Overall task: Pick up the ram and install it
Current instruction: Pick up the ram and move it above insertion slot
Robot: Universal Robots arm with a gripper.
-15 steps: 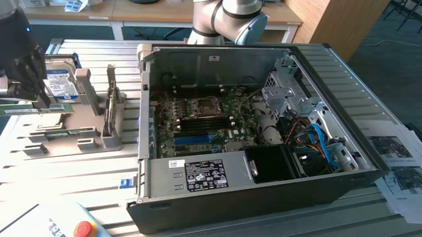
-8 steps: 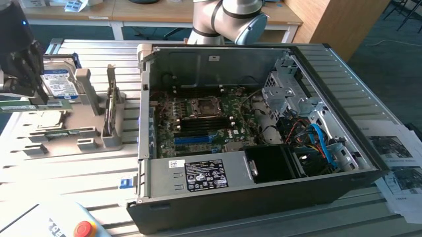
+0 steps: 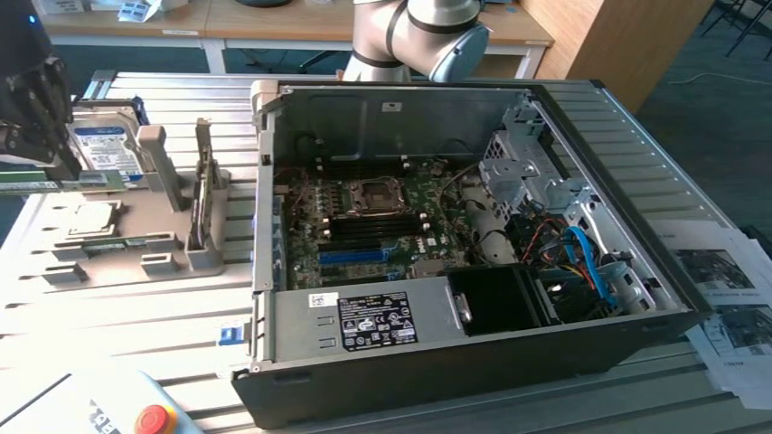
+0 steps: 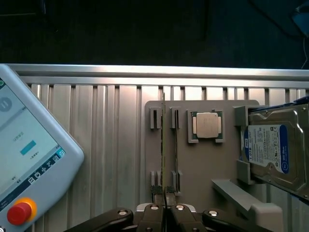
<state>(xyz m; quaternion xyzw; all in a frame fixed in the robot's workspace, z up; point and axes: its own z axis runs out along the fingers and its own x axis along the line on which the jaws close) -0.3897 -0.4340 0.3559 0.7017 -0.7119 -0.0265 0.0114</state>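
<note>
My gripper (image 3: 42, 163) hangs at the exterior view's far left, above the grey parts fixture (image 3: 169, 262). It is shut on the ram (image 3: 85, 183), a thin green stick with a pale strip, held level and clear of the fixture. In the wrist view the ram (image 4: 163, 145) appears edge-on as a thin line running out from between the closed fingers of the gripper (image 4: 166, 210), over the fixture's slot posts (image 4: 154, 118). The open computer case (image 3: 483, 366) lies to the exterior view's right, with its motherboard (image 3: 417, 194) and memory slots (image 3: 362, 256) exposed.
On the fixture sit a silver hard drive (image 4: 273, 150), a processor chip (image 4: 207, 124), another thin stick (image 4: 175, 145) in a slot and an upright dark expansion card (image 3: 202, 194). A teach pendant (image 4: 29, 159) with a red button lies beside it. Papers (image 3: 724, 289) lie right of the case.
</note>
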